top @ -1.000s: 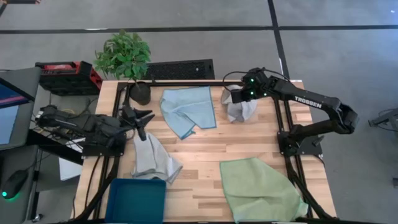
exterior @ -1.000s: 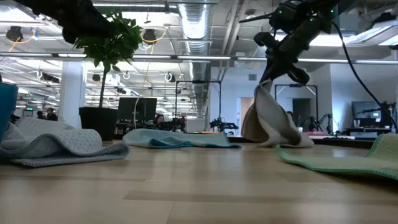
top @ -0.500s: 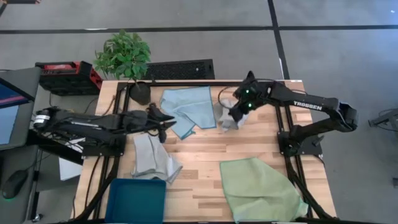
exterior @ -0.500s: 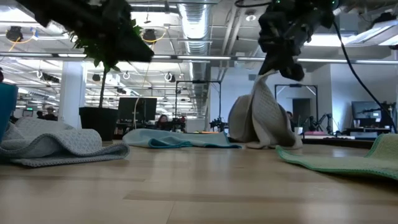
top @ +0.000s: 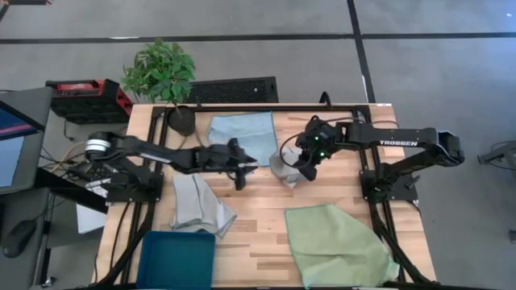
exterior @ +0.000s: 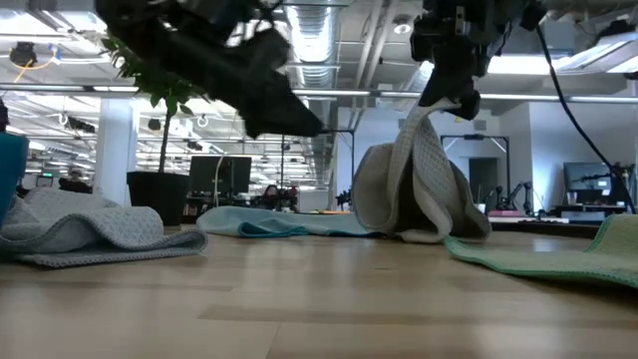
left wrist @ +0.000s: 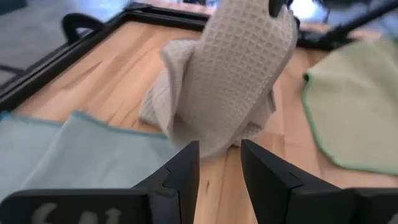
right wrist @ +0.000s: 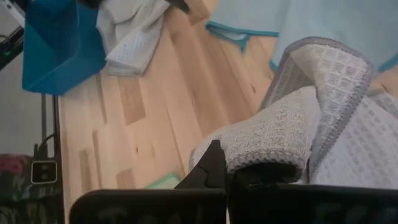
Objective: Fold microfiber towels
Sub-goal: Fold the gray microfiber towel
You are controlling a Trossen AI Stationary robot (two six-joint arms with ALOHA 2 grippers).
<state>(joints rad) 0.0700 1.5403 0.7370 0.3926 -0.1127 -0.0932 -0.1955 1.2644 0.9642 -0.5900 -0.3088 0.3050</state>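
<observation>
1. A pale grey towel is pinched and held hanging by the right gripper, its lower folds on the table.
2. The left gripper, fingers narrowly parted, points at it from just beside.

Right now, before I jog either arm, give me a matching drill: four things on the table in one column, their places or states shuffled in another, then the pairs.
Things:
1. grey towel
2. light blue towel
3. green towel
4. second grey towel

States:
A. lies loose just behind the blue bin
B. spread at the table's front right
C. pinched and lifted by the right gripper
D. flat at the back, near the plant

The left gripper is open, pointing at the lifted towel.

Pairs: 1-C, 2-D, 3-B, 4-A
</observation>
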